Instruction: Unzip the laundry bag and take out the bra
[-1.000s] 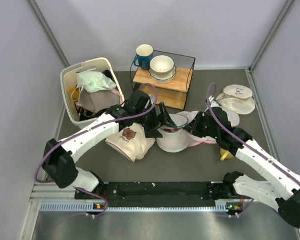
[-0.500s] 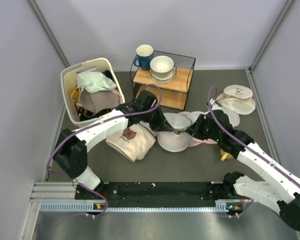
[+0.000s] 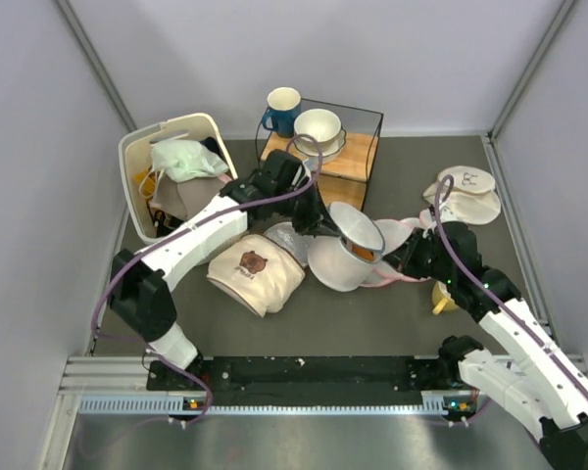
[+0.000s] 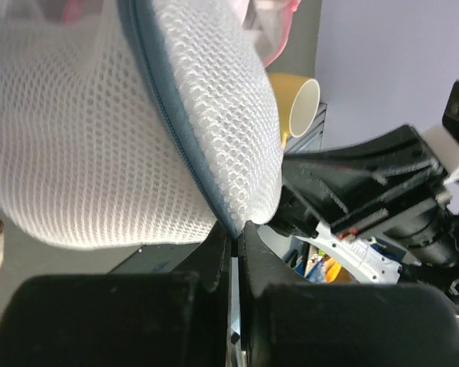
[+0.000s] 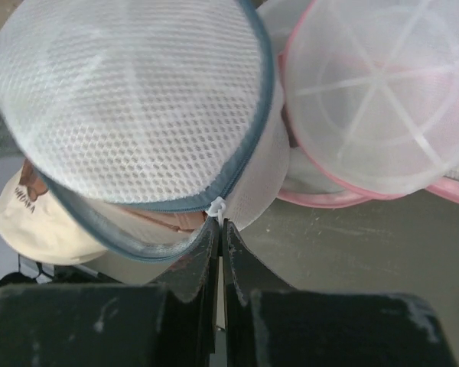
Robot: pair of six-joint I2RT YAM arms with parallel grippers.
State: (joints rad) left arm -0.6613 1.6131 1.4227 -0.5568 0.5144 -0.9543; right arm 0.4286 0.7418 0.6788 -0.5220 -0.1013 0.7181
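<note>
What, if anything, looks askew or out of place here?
The laundry bag is askew: its top is tipped up at an angle, pinched at the rim by the left gripper, with the right gripper shut on the zip pull. That suits unzipping; nothing looks spilled or torn.

Nothing legible. Beige cloth (image 3: 260,284), left of middle on worktop (image 3: 372,323): tiny lettering under brown bear print (image 3: 253,262), too small to read.

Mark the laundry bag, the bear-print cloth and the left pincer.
laundry bag (image 3: 335,275), top view, lower mesh half.
bear-print cloth (image 3: 260,285), top view, below the bear print.
left pincer (image 4: 235,234), left wrist view, between its fingertips.
</note>
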